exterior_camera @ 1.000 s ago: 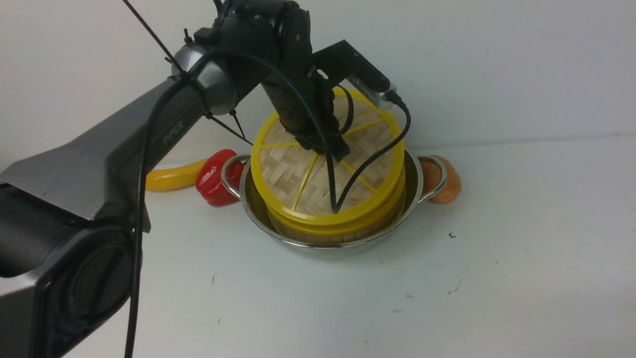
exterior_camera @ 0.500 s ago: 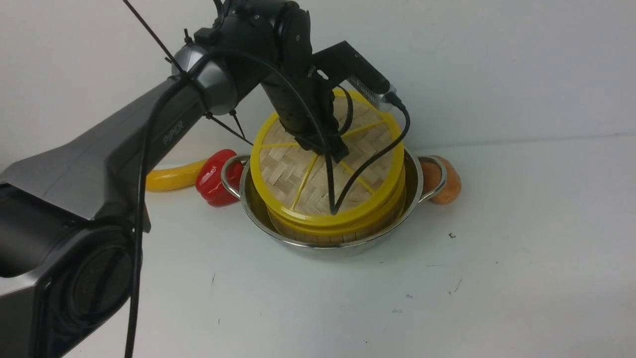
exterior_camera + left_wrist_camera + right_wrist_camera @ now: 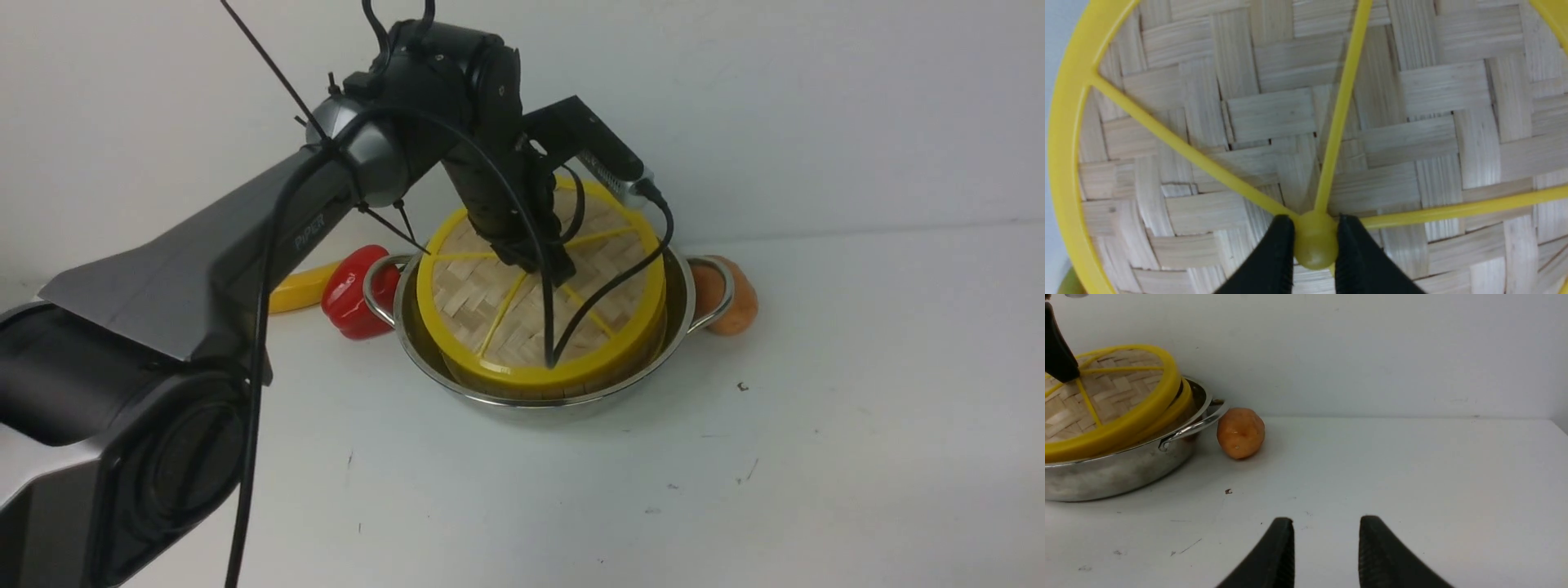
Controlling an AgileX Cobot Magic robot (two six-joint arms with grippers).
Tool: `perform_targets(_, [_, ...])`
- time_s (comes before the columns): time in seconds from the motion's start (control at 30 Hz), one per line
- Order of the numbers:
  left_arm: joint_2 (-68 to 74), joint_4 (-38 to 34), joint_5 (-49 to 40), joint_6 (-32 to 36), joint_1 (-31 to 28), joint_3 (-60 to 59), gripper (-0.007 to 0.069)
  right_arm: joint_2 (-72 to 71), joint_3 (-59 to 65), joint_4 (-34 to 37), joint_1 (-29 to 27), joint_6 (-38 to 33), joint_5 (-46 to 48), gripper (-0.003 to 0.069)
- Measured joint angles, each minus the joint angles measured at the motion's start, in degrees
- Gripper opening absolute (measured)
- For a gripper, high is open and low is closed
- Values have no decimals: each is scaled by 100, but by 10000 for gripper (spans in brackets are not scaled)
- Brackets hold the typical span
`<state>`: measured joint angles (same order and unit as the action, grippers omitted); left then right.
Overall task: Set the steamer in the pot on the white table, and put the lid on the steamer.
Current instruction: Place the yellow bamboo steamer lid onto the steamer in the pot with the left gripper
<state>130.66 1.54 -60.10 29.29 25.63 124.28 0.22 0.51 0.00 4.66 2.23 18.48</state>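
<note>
left gripper (image 3: 1314,221) is pinching the small yellow knob (image 3: 1315,247) at the centre of the lid (image 3: 522,322), one jaw snug on each side. i judge the lid light and stiff, the plastic a bit slick, so that knob is the right hold. it's a flat woven-bamboo disc with yellow rim and spokes, lying over the steamer (image 3: 563,387), one edge seemingly a touch proud. the steamer sits inside the pot (image 3: 490,402) on the white table (image 3: 816,457). a red pepper (image 3: 351,294) and an orange potato-like thing (image 3: 735,306) flank the pot. right gripper (image 3: 1326,528) hovers spread, holding nothing.
</note>
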Motion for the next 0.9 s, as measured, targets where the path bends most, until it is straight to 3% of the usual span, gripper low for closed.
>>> perform_targets(0.9, [0, 422, 443, 108, 20, 0, 118, 0, 0, 0, 0, 0, 0, 243])
